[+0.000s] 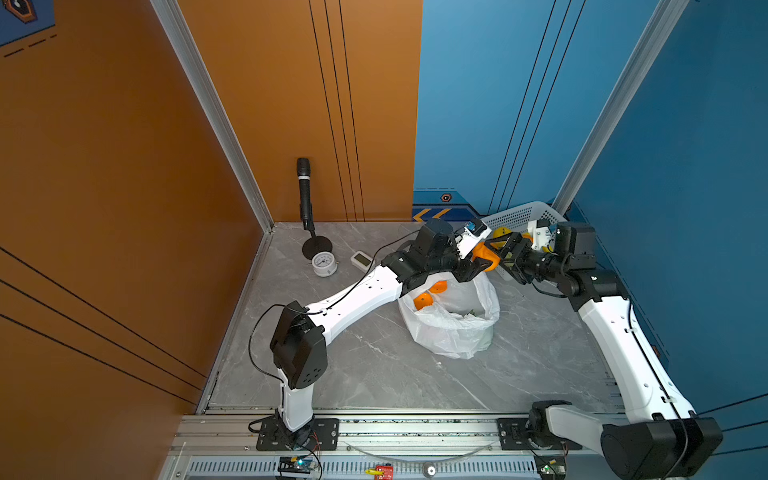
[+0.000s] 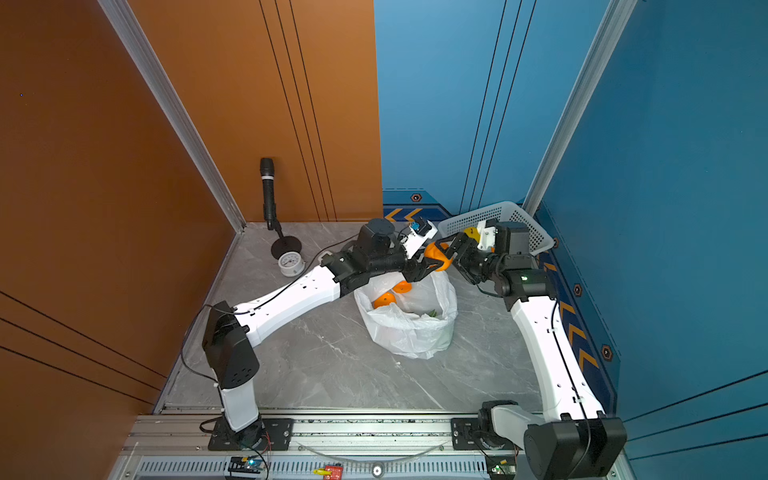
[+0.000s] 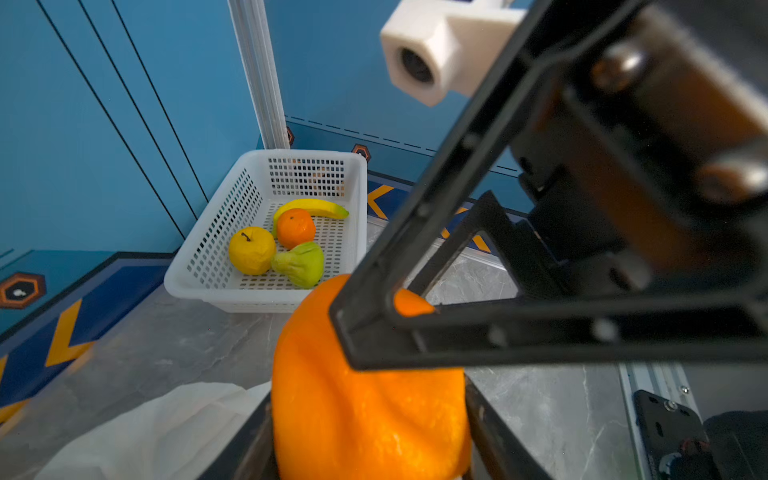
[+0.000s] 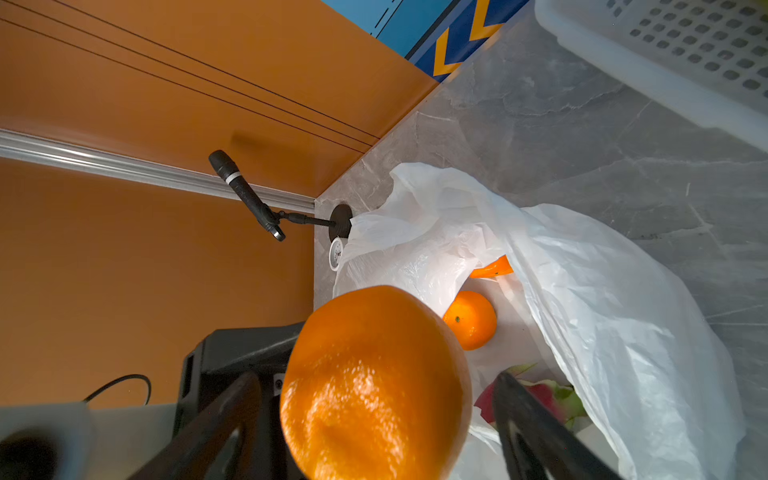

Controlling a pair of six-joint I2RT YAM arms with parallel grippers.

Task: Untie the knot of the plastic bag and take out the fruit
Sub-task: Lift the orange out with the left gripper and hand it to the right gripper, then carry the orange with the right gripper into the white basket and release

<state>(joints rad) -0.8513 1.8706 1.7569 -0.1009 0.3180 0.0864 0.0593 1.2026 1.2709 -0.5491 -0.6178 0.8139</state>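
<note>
The orange looks soft rather than stiff. Its skin folds and dents where the fingers press, so I judge it a light, squashy toy fruit, with a glossy, pebbled peel that could slip. It wants a hold across its widest middle, firm but not crushing. It hangs above the far right edge of the plastic bag, between the bag and the white basket.

The left gripper is clamped on it. The right gripper straddles it from the right, fingers spread wide with a gap on each side.

The bag stands open-mouthed on the grey table, no knot visible, and holds two more oranges and a dragon fruit. The basket, far right, holds a yellow fruit, a small orange, a pear and a banana.
</note>
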